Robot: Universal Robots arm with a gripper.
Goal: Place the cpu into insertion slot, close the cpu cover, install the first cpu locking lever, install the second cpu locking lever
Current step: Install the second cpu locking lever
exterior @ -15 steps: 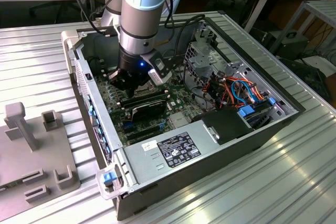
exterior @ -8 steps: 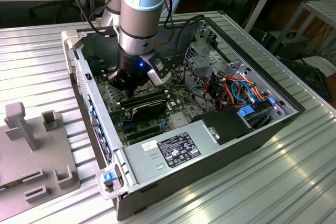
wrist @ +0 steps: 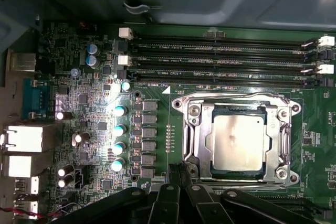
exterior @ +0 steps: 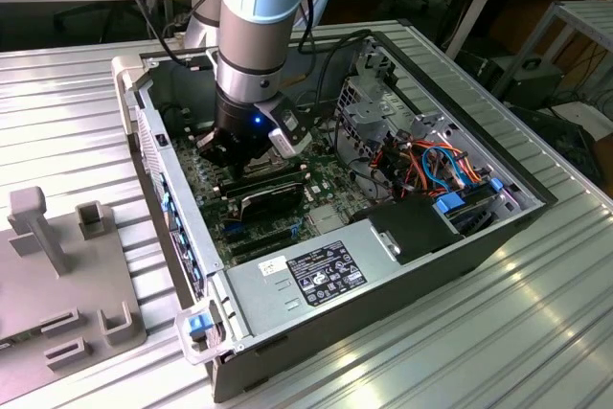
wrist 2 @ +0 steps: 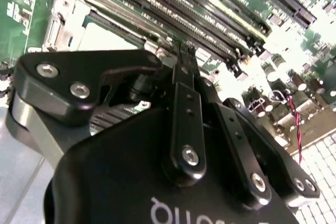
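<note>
The cpu (wrist: 236, 142), a dull silver square, lies in its socket on the green motherboard in the first wrist view. The cpu cover (wrist: 195, 135), a grey metal frame with a square window, lies flat around it. Thin lever rods run along the socket's memory-slot side (wrist: 231, 96) and the opposite side (wrist: 247, 183). My gripper (wrist: 179, 170) is shut, its black fingertips together at the socket's corner, with nothing visible between them. In the second wrist view the gripper (wrist 2: 186, 51) points at the board just beside the cover (wrist 2: 68, 14). In the exterior view the gripper (exterior: 244, 155) reaches down into the open computer case.
Long memory slots (wrist: 220, 59) run beside the socket, and capacitors (wrist: 119, 129) and rear ports (wrist: 23, 137) sit further along the board. In the case are a black card (exterior: 273, 198), a power supply (exterior: 316, 275) and coloured cables (exterior: 441, 165). A grey fixture (exterior: 57, 275) stands on the table at the exterior view's left.
</note>
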